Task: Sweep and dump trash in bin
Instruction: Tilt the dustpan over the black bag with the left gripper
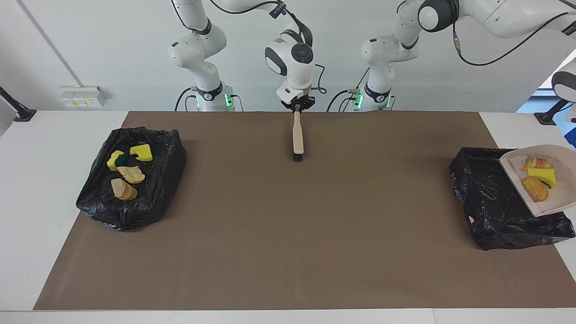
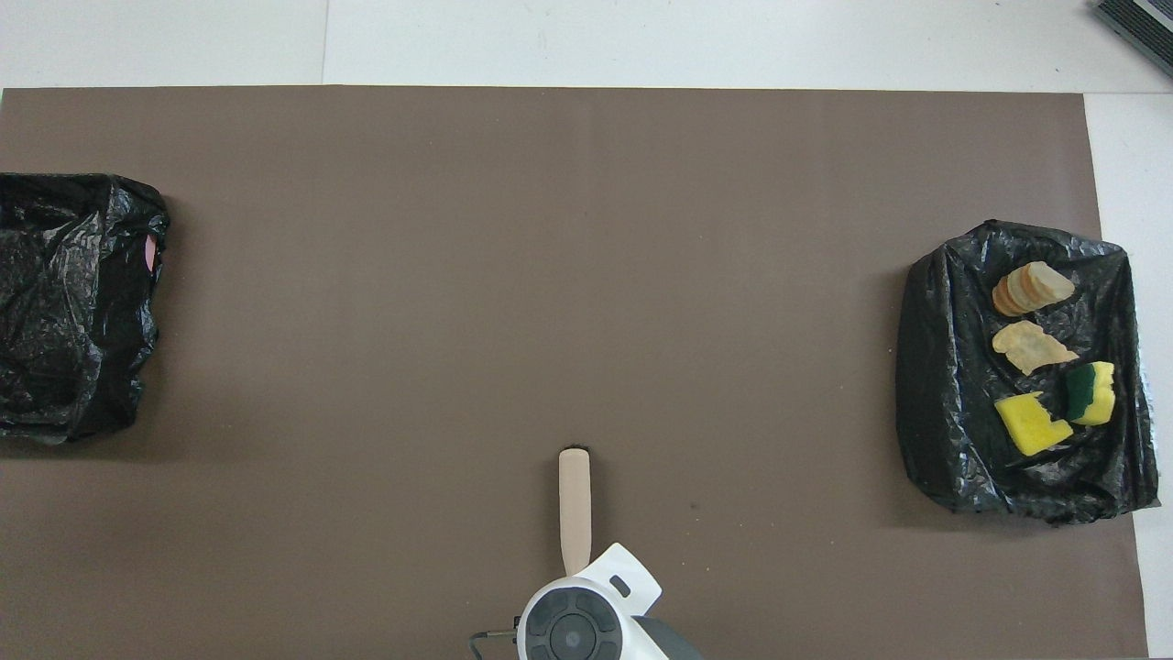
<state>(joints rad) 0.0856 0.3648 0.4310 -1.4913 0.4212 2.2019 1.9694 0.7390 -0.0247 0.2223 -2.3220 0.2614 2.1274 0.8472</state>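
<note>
On the brown mat (image 1: 288,252), the right gripper (image 1: 297,107) clamps the brush (image 1: 298,139); the left gripper is out of view, closed.

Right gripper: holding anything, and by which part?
The right gripper is shut on the brush, gripping the top end of its handle; the bristle end hangs down toward the brown mat.

White jointed arms (image 1: 198,49); grey caps; black cables; green base lights.

Glossy crinkled plastic bin bags (image 1: 130,202) – matt brown paper-like mat (image 1: 288,234) – smooth dustpan (image 1: 546,208).
</note>
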